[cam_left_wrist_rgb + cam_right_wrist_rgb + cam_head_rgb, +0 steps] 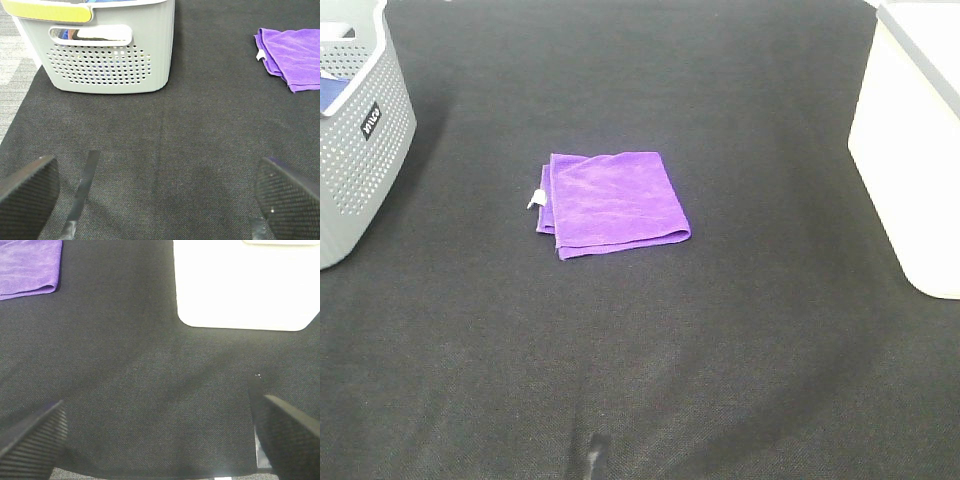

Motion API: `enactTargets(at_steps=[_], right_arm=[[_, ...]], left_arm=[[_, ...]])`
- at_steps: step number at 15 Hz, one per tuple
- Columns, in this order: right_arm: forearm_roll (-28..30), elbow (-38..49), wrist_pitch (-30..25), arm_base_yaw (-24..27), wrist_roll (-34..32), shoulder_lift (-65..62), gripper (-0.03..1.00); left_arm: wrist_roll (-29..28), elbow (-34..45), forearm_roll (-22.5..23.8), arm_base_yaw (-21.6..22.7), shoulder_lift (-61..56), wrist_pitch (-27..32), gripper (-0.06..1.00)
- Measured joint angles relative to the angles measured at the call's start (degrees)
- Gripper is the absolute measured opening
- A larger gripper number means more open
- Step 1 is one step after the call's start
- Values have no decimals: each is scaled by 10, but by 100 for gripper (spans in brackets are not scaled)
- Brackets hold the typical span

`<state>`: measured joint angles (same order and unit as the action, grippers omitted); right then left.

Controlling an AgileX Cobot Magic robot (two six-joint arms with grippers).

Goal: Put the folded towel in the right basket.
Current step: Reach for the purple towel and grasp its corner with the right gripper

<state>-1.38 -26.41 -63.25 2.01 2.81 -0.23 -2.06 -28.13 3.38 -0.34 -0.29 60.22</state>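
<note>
Both end effectors (pixel 157 197) (pixel 160 437) gape, well apart from the folded towel (pixel 613 202).

Soft napped cloth towel (pixel 615 200), matt woven black mat (pixel 740 340), smooth plastic right basket (pixel 905 160).

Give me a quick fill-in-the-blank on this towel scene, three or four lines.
1. The folded towel is ____ in colour.
2. Its white tag points toward the ____ perforated basket.
3. The towel lies ____ the perforated basket and the right basket.
4. The left gripper and right gripper are both ____, holding nothing.
Missing words: purple, grey, between, open.
</note>
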Motion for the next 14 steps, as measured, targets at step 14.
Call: enactTargets(at_steps=[14], right_arm=[[0,0,0,0,0,0,98]], left_arm=[[0,0,0,0,0,0,99]])
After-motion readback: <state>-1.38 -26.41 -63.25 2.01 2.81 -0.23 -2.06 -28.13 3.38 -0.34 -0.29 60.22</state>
